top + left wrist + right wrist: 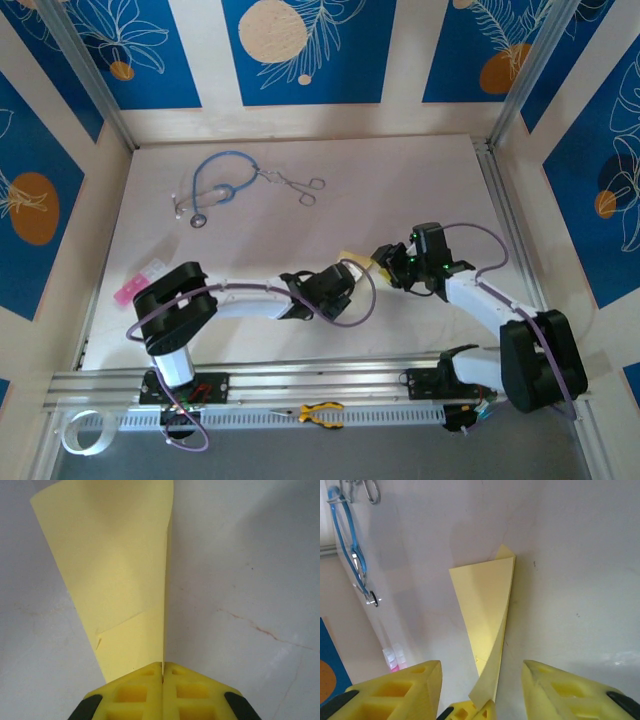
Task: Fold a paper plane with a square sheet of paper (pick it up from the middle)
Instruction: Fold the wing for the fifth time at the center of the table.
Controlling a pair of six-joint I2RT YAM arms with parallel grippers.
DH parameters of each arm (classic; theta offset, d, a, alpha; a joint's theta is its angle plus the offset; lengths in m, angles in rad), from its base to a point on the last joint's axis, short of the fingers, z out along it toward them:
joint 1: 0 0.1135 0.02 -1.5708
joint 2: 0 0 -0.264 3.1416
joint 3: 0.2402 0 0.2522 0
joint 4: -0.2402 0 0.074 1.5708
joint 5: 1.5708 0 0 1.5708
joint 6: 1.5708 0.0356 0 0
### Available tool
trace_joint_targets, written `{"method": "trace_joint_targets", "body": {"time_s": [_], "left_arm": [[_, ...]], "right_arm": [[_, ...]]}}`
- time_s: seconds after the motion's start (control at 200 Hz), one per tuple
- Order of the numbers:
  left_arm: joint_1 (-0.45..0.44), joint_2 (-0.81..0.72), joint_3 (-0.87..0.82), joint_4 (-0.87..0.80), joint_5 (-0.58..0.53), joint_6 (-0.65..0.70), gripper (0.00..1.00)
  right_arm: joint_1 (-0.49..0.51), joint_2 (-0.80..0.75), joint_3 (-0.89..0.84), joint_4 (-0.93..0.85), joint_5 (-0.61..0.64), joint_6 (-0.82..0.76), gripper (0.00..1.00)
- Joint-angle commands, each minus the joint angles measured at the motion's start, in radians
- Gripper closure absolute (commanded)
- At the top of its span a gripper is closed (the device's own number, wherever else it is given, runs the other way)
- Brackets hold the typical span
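Left arm (250, 298): its jaws are clenched on the narrow end of the paper (125, 580), held near the middle of the table (420, 190). The sheet is already a long, slim triangle folded along a centre crease, with one flap curling loose. Right arm (480, 300): its jaws stand released, astride the paper without touching it. The plane looks largely made. Pressing down the loose flap, opening the wings and setting it down appear to be what is left.
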Motion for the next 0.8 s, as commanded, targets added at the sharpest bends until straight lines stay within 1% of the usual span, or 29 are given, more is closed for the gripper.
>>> {"method": "trace_joint_targets", "body": {"time_s": [0.0, 0.085, 0.2, 0.27, 0.405, 0.57, 0.795], "left_arm": [[0.026, -0.034, -0.017, 0.042, 0.133, -0.048, 1.00], [0.050, -0.031, -0.022, 0.060, 0.198, -0.068, 1.00], [0.056, -0.032, -0.034, 0.085, 0.226, -0.079, 1.00], [0.065, -0.029, -0.041, 0.103, 0.262, -0.095, 1.00], [0.090, -0.021, -0.064, 0.163, 0.351, -0.137, 1.00], [0.118, -0.012, -0.077, 0.213, 0.407, -0.176, 1.00], [0.171, 0.010, -0.114, 0.341, 0.544, -0.272, 1.00]], "right_arm": [[-0.037, -0.022, -0.012, -0.059, -0.031, -0.054, 0.54], [-0.047, -0.023, -0.015, -0.056, -0.059, -0.061, 0.53], [-0.045, -0.022, -0.014, -0.035, -0.094, -0.068, 0.53], [-0.045, -0.023, -0.014, -0.021, -0.109, -0.073, 0.53], [-0.044, -0.023, -0.015, 0.000, -0.130, -0.068, 0.49], [-0.044, -0.019, -0.013, 0.027, -0.162, -0.063, 0.48], [-0.044, -0.008, -0.013, 0.038, -0.189, -0.083, 0.48]]}}
